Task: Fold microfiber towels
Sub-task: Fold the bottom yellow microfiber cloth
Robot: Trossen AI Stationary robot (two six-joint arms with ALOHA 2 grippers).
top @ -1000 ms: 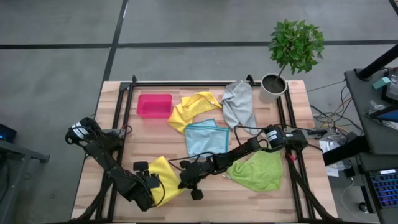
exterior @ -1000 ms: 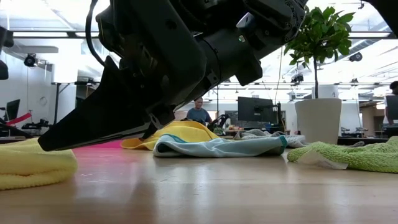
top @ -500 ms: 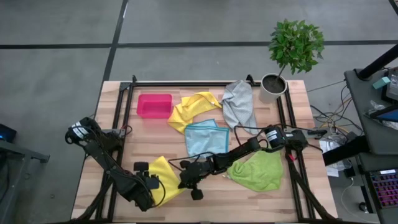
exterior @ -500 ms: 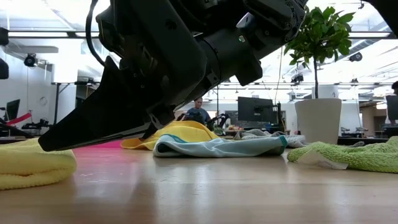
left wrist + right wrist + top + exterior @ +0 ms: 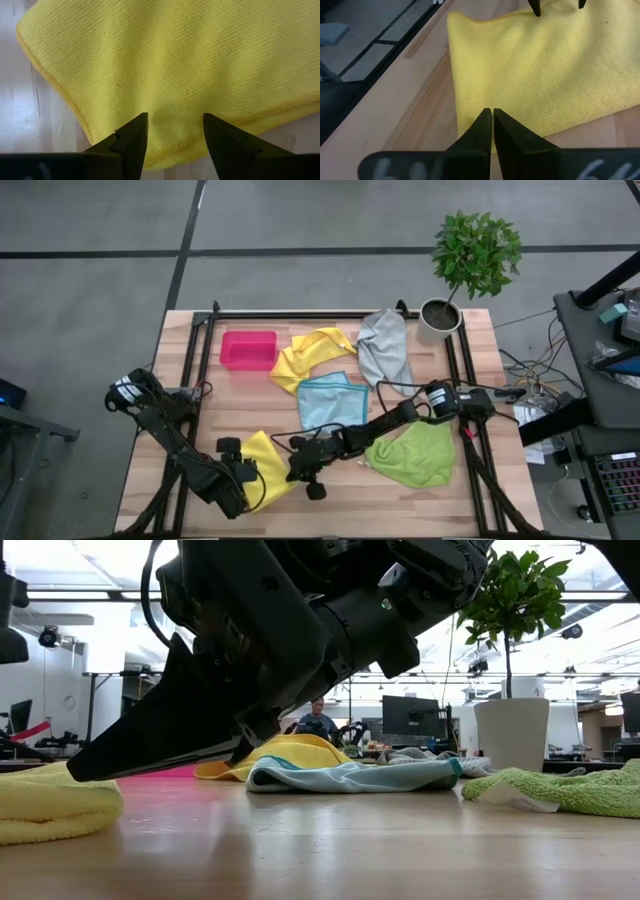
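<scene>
Nothing has shifted over the last second: both arms hold the same pose over the yellow towel at the desk's near edge, so the fold looks paused between moves rather than advancing. Starting at the left, the left tool hovers with its prongs spread apart, empty, just above the towel's near hem (the cloth fills its wrist view, doubled at one edge). Next along, the right tool is pinched fully shut with nothing between its tips, poised over the same towel's opposite border. Farther right lie the blue towel and, beyond the right arm, the green towel, still crumpled; a second yellow towel and the grey towel wait toward the far side.
</scene>
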